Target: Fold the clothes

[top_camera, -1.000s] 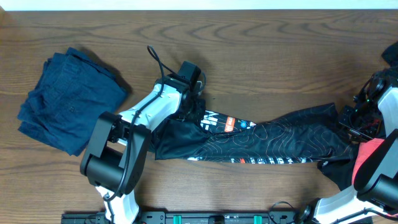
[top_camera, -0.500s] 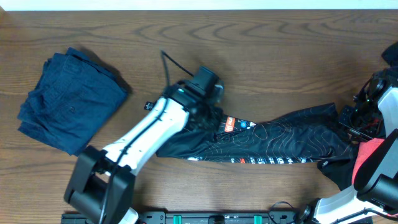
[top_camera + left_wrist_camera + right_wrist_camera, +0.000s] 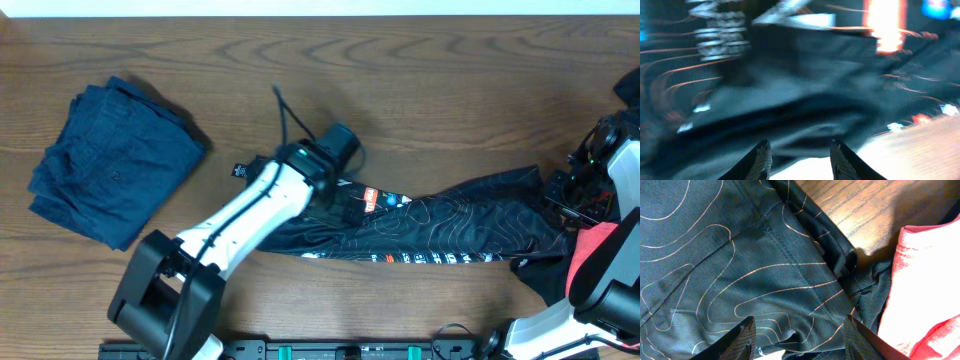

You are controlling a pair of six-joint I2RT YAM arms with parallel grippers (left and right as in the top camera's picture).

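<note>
The black jersey with thin orange contour lines lies stretched in a long band across the table's middle. My left gripper hovers over its left end beside the logos; in the blurred left wrist view its fingers stand apart above the jersey, holding nothing. My right gripper is at the jersey's right end. Its jaws are wide apart with nothing between them. A coral-red garment lies just to the right.
A folded navy garment lies at the far left of the wooden table. The coral-red garment sits at the right edge under the right arm. A dark item pokes in at the far right edge.
The left arm swung right and extended over the jersey's left end, and its jaws went from shut to apart. The right arm has not moved.
</note>
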